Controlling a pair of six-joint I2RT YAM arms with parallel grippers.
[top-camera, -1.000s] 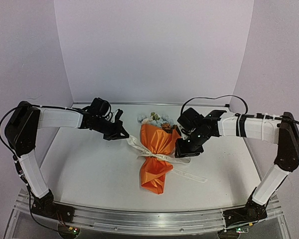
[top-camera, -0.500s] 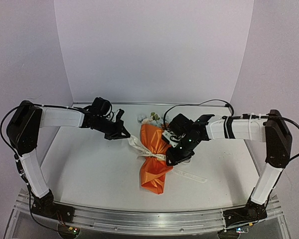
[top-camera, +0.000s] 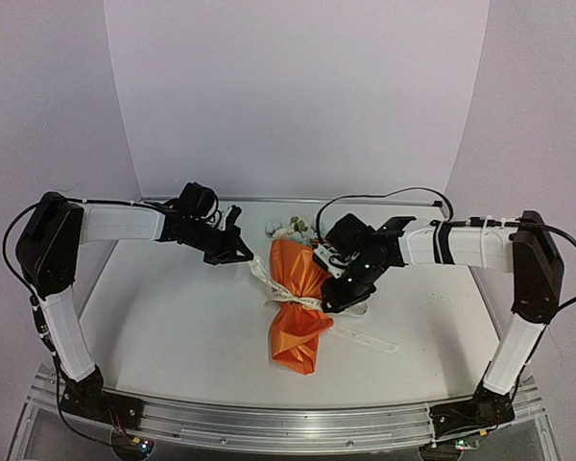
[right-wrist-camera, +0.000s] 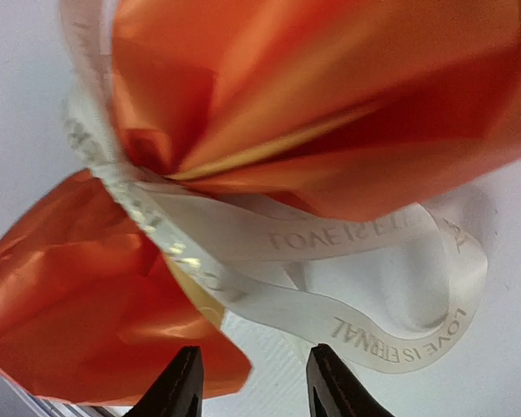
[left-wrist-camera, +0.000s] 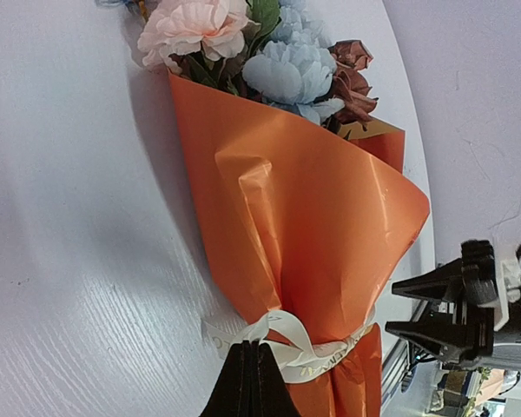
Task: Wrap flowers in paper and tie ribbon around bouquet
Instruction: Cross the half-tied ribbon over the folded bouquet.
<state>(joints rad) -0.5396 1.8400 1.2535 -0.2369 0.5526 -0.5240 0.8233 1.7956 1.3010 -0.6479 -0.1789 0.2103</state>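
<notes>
The bouquet lies in the middle of the table: an orange paper (top-camera: 300, 279) cone with the flowers (top-camera: 296, 229) sticking out of its far end. A cream ribbon (top-camera: 293, 301) circles its waist, and one tail runs off to the right. My left gripper (top-camera: 245, 257) is left of the cone, shut on the ribbon's left end (left-wrist-camera: 282, 334) close to the waist. The right gripper (top-camera: 338, 303) is open just right of the waist. In its wrist view a lettered ribbon loop (right-wrist-camera: 347, 239) lies beyond its fingertips (right-wrist-camera: 184, 382), with nothing between them.
White walls close in the table at the back and both sides. A metal rail (top-camera: 288, 423) runs along the near edge between the arm bases. A black cable (top-camera: 384, 197) loops above the right forearm.
The right gripper has moved left, up against the right side of the bouquet's waist. The left gripper has barely shifted and still holds the ribbon end.
</notes>
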